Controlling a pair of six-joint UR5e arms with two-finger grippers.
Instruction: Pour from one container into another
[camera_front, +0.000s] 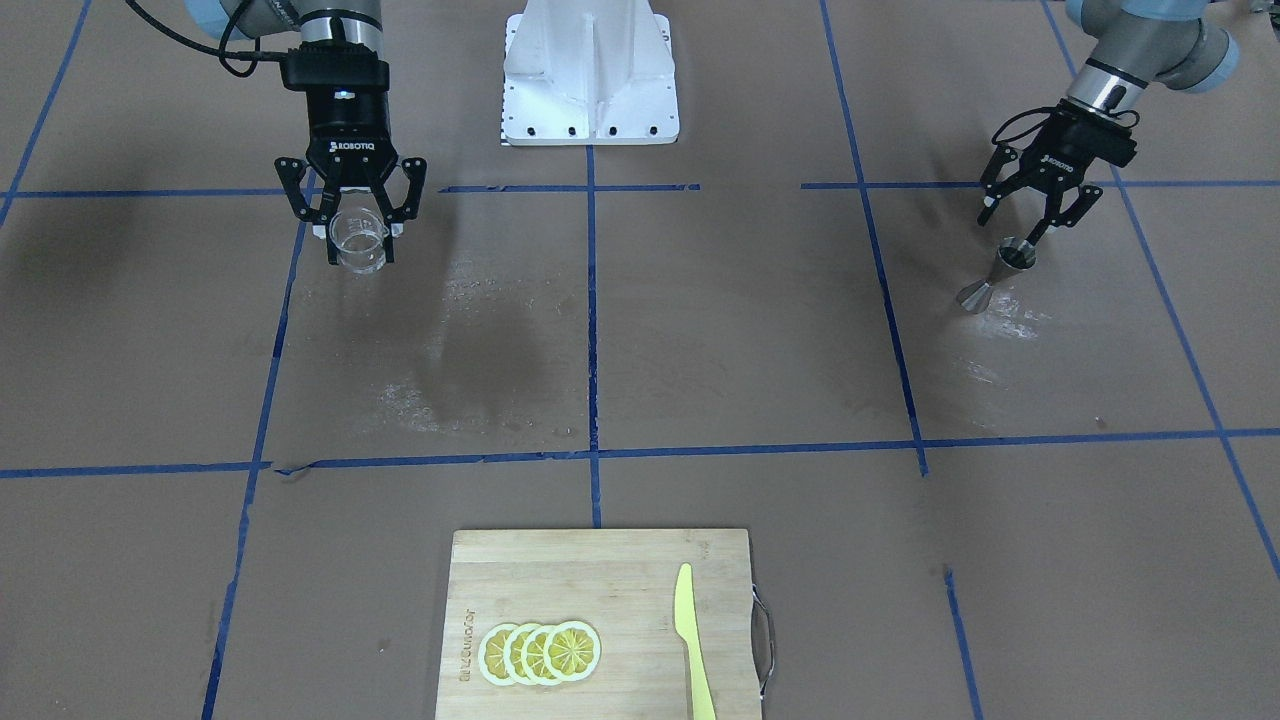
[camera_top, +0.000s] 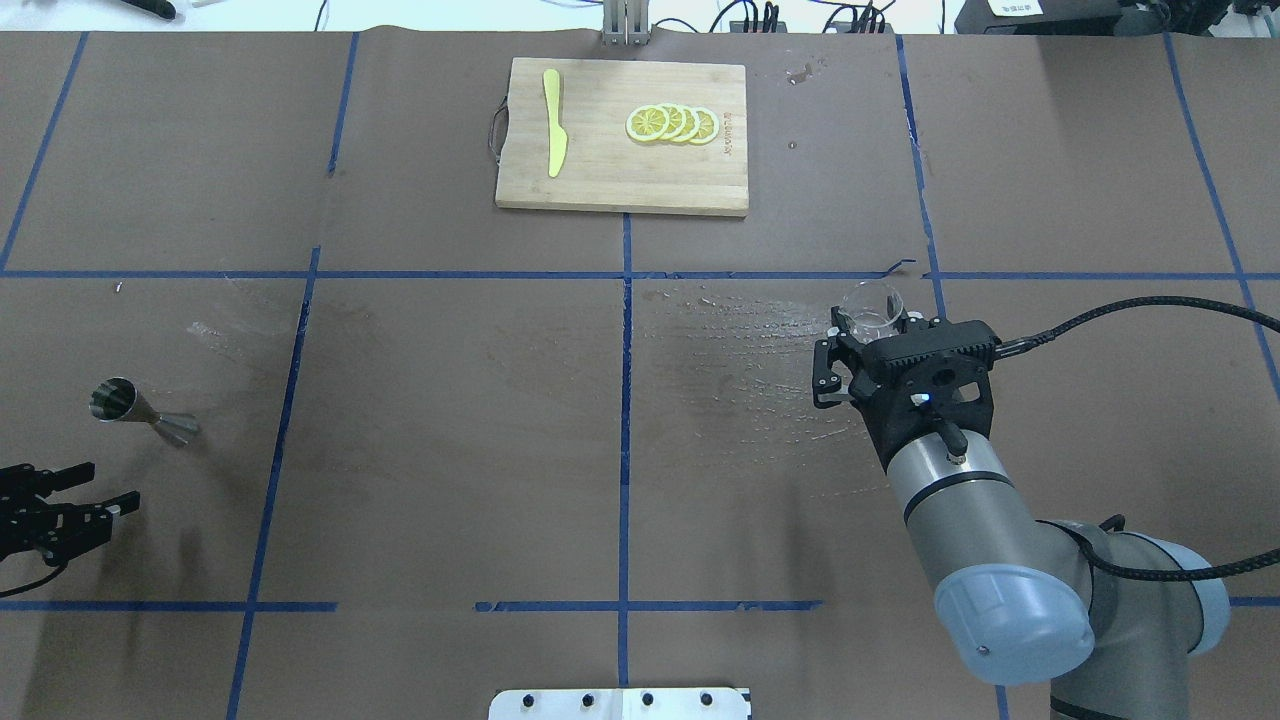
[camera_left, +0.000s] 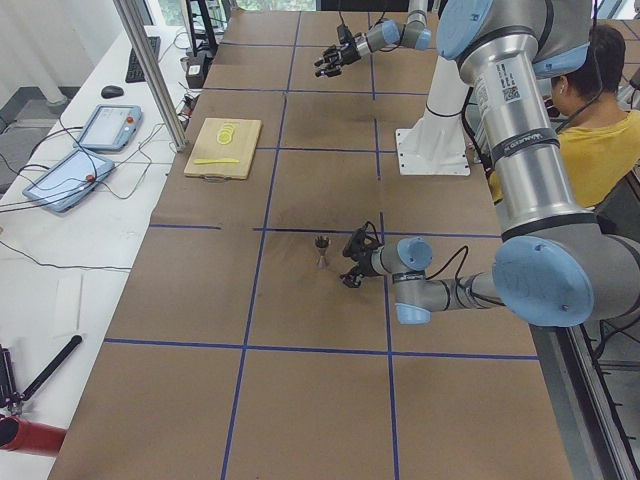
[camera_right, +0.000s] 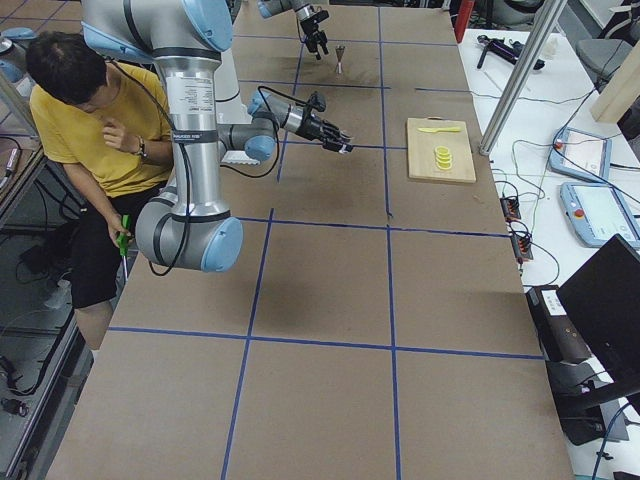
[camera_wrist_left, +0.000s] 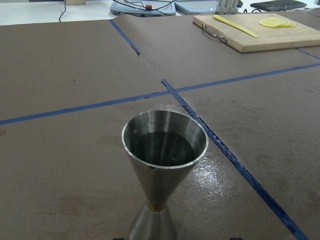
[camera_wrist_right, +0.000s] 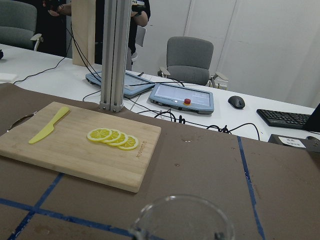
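One glass cup (camera_front: 357, 238) sits within right tool (camera_front: 361, 252) (upright)

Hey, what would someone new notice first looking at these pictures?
On the right side, the right end effector grips a clear glass cup. On the left side, the left end effector hangs open close to a steel jigger. At the far middle, a cutting board carries lemon slices and a yellow knife.

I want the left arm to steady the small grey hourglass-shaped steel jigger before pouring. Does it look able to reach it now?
Probably yes. The left tool hangs open close beside the small grey hourglass-shaped steel jigger, which stands upright, with nothing between them.
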